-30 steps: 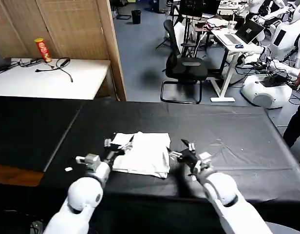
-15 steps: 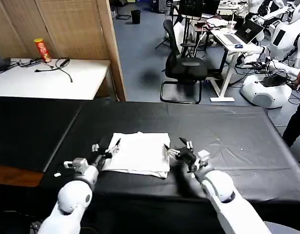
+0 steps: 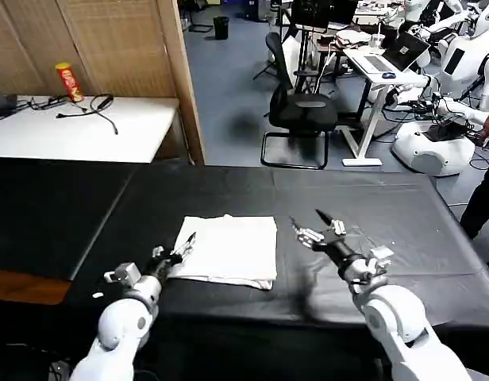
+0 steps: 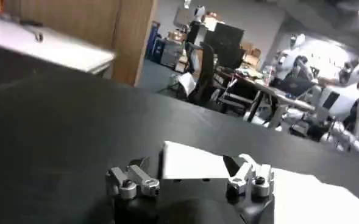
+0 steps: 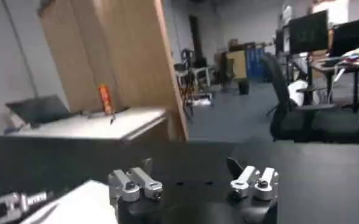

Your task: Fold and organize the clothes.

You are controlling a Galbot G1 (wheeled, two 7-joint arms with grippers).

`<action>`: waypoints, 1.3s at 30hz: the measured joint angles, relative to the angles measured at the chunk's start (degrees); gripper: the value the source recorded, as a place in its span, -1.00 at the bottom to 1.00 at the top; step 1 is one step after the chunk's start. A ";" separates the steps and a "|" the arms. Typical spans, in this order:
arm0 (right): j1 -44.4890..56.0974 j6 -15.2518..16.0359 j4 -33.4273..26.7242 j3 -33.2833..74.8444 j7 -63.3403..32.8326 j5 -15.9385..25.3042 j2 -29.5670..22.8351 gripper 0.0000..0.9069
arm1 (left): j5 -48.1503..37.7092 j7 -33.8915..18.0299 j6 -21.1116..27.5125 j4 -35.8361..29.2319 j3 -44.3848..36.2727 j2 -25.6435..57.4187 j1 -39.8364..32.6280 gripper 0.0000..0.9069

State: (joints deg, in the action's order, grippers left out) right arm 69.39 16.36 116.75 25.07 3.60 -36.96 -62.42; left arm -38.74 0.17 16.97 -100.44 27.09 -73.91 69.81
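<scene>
Head view, T-shirt (image 3: 229, 249): white, folded into a flat, roughly rectangular stack on the black table (image 3: 403, 198), near the front edge and a little left of the middle; no print shows on the upper face.
Head view, left gripper (image 3: 175, 251): low over the table at the shirt's left edge, fingers apart, tips at or just over the cloth; contact looks likely but I cannot be sure of it.
Head view, right gripper (image 3: 316, 226): raised above the bare black surface to the right of the shirt, apart from the cloth, fingers spread and holding nothing.
Head view, surroundings: a white side table (image 3: 78, 127) with cables and a red can (image 3: 69, 80) stands behind at the left; a black office chair (image 3: 296, 103) stands beyond the table's far edge.

Left wrist view, left gripper (image 4: 191, 173): two black-tipped fingers (image 4: 130, 180) set wide apart.
Left wrist view, T-shirt (image 4: 301, 198): a corner of the white cloth lies between and just ahead of the fingers, the rest spreading off past one finger on the black top.

Right wrist view, right gripper (image 5: 191, 173): fingers wide apart over black table, nothing between them.
Right wrist view, T-shirt (image 5: 81, 204): a white edge low in the near corner, beside the left gripper (image 5: 11, 204).
</scene>
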 joint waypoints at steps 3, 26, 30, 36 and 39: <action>0.12 -0.02 1.39 1.39 -0.24 -0.56 0.04 0.94 | -2.23 -0.18 0.79 0.36 0.23 -0.21 0.12 -1.00; 4.33 3.54 0.60 10.47 -2.65 3.68 0.11 0.94 | 10.78 -2.30 3.30 -5.36 9.35 18.27 1.30 -1.00; 4.22 3.65 0.34 10.40 -2.68 4.08 -0.16 0.94 | 11.14 -2.54 3.54 -6.76 12.64 25.03 1.57 -1.00; 4.47 3.60 0.16 10.18 -2.64 4.42 -0.86 0.94 | 11.07 -4.70 5.27 -10.92 14.68 30.24 1.38 -1.00; 4.95 3.51 0.30 10.19 -2.57 4.75 -1.06 0.94 | 9.21 -6.22 6.25 -13.75 12.69 29.87 1.27 -1.00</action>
State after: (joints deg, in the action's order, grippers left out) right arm 74.33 19.87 117.05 35.25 1.03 -32.21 -63.48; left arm -29.53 -6.05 23.22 -114.19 39.78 -44.04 71.08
